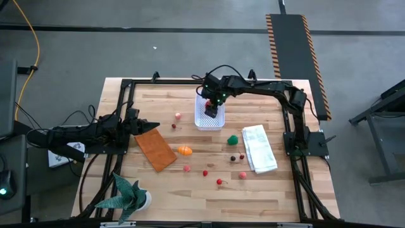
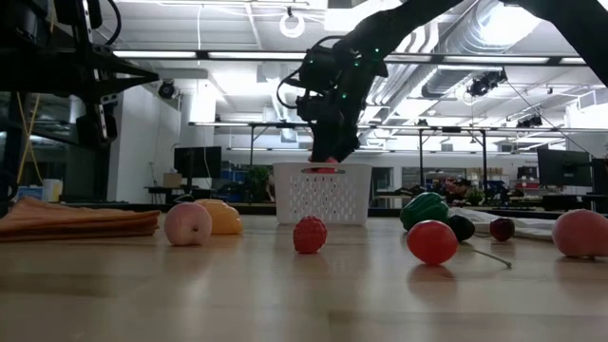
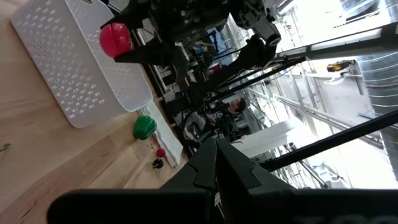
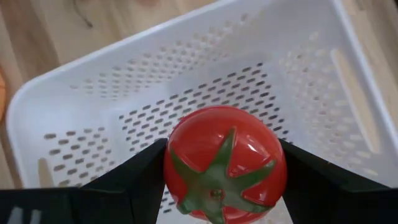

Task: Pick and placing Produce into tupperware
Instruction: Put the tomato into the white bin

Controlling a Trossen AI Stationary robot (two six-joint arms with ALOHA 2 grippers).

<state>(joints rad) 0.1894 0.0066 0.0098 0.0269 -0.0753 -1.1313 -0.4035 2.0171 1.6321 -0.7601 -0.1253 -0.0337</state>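
My right gripper hangs over the white perforated tub at the table's far middle, shut on a red tomato. In the low view the tomato shows just at the tub's rim. Other produce lies on the wood nearer me: an orange piece, a green piece, red berries, a pink one and dark ones. My left gripper waits shut at the table's left side. My right gripper pinches the red tomato by its two opposite sides, one finger on each side. The fingers come from above, pointing down into the tub. The tomato is lifted clear, its green star-shaped stem end facing the wrist camera, with the tub's floor below.
An orange-brown flat rectangle lies beside my left gripper. A folded white cloth lies toward the table's right side, and a green spiky plant stands at the near left corner. Two small pieces lie left of the tub.
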